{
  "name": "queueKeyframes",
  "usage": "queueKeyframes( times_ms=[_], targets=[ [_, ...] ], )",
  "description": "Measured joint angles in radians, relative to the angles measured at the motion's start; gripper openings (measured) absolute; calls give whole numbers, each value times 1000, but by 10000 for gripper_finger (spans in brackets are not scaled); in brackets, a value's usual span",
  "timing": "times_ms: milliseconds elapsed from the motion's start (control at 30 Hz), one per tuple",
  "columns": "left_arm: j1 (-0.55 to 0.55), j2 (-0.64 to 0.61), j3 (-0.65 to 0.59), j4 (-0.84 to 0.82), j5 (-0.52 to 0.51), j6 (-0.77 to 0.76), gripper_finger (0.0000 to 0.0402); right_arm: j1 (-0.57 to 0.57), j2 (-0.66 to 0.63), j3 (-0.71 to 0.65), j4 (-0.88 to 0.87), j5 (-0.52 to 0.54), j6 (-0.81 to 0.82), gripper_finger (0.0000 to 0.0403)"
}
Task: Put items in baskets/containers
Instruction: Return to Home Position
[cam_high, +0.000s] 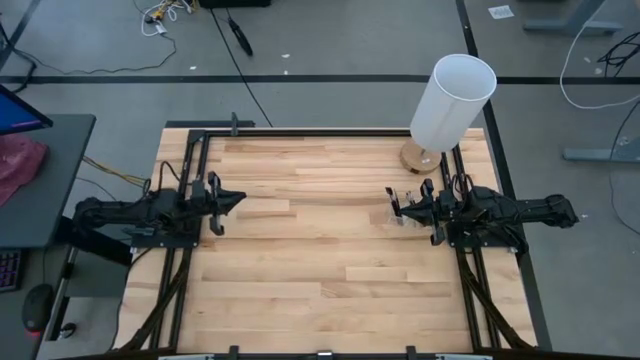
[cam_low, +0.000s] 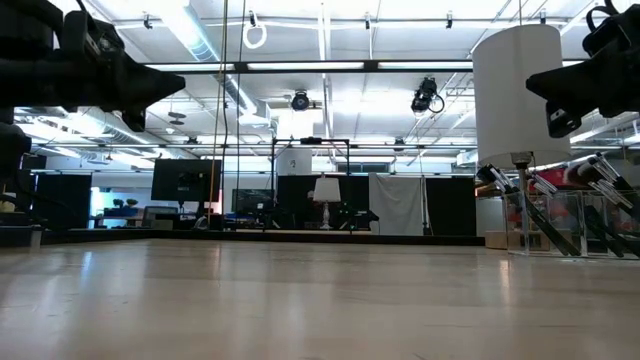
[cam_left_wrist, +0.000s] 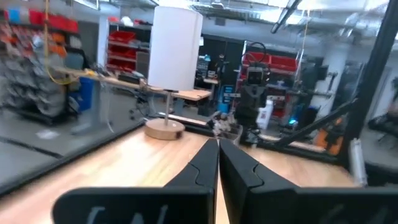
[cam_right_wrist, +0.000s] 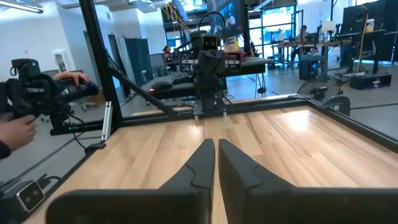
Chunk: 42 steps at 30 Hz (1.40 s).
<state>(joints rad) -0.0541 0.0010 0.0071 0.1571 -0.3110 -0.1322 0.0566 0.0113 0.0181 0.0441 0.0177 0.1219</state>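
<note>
Several thin dark brushes (cam_low: 548, 212) stand slanted inside a clear plastic holder (cam_low: 560, 222), their upper ends leaning over its rim. The holder (cam_high: 405, 214) stands on the wooden table near its right edge, just under and beside my right gripper (cam_high: 393, 203). That gripper hovers level above the table with its fingers shut (cam_right_wrist: 216, 148) and nothing between them. My left gripper (cam_high: 240, 198) hovers at the table's left edge, also shut (cam_left_wrist: 218, 152) and empty, pointing toward the right arm.
A tall white cylinder (cam_high: 453, 98) on a round wooden base (cam_high: 420, 156) stands at the table's far right corner, just behind the holder. A black frame (cam_high: 300, 131) runs along the table's edges. A person's hands (cam_right_wrist: 18, 127) hold a device beyond the table.
</note>
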Motion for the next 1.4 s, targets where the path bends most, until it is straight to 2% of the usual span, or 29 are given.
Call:
queueKeyframes(
  times_ms=[100, 233, 300, 600, 967, 1400],
  targets=[
    [2, 0, 0, -35, 46, -71, 16, 0, 0, 0, 0, 0, 0, 25],
    [1, 2, 1, -123, 229, 100, 16, 0, 0, 0, 0, 0, 0, 25],
    [3, -1, 1, -131, 256, 142, 16, 0, 0, 0, 0, 0, 0, 25],
    [3, 2, 1, -141, 267, 153, 16, 0, 0, -1, 0, 0, 0, 25],
    [7, 5, 0, -102, 263, -142, 16, 0, 0, -1, 0, 0, 0, 25],
    [7, 5, 0, -91, 263, -152, 16, 0, 0, -1, 0, 0, 0, 25]
  ],
)
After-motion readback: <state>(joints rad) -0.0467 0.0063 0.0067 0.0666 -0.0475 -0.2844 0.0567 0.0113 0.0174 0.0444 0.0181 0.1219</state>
